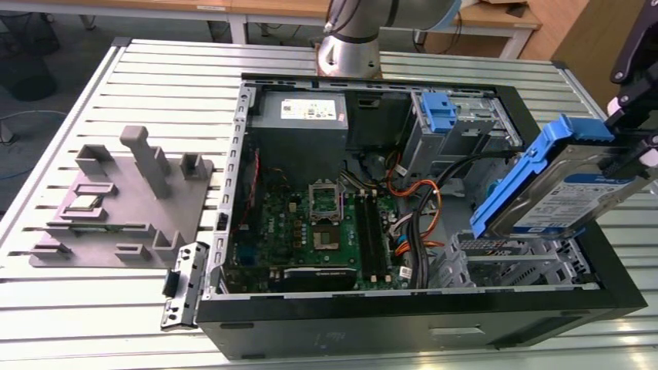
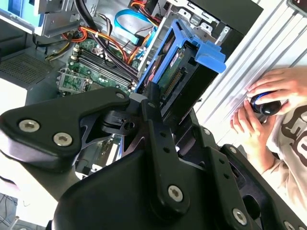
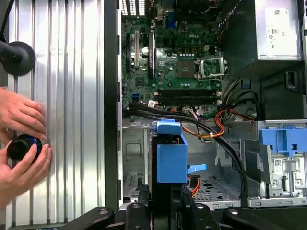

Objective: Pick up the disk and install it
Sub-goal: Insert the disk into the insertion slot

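The disk (image 1: 560,193), silver with a white-and-blue label and blue side rails, hangs tilted above the open computer case (image 1: 411,324) at the exterior view's right. My gripper (image 1: 622,150) is shut on its upper end. In the first wrist view the disk (image 3: 171,158) shows edge-on with its blue rail, held by the gripper (image 3: 165,203) over a metal drive bay (image 3: 211,187). In the second wrist view the black fingers (image 2: 152,103) clamp the disk (image 2: 180,72), with the case interior beyond it.
Inside the case lie the green motherboard (image 1: 329,223), a grey power supply (image 1: 300,112), a blue latch piece (image 1: 438,112) and loose cables (image 1: 421,193). A grey fixture block (image 1: 123,200) stands on the slatted table. A person's hands (image 3: 21,139) hold a black knob beside the case.
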`<move>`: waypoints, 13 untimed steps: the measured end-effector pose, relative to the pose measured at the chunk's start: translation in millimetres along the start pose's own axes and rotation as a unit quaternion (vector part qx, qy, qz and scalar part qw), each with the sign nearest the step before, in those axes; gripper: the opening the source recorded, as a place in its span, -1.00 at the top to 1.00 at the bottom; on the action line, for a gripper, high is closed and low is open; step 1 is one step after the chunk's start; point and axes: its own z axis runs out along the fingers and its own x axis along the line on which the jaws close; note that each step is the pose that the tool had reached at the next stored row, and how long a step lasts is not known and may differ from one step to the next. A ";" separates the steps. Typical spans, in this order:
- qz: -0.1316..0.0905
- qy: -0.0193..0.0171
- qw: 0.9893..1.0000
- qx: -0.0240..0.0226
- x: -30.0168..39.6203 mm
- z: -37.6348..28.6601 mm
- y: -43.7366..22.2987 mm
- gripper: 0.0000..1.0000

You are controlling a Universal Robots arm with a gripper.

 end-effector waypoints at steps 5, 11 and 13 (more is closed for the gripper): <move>-0.002 0.000 1.000 0.000 0.3 6.6 -1.8 0.30; -0.003 0.000 1.000 0.000 0.5 10.2 -2.1 0.30; -0.003 0.000 1.000 0.000 0.5 10.5 -2.2 0.30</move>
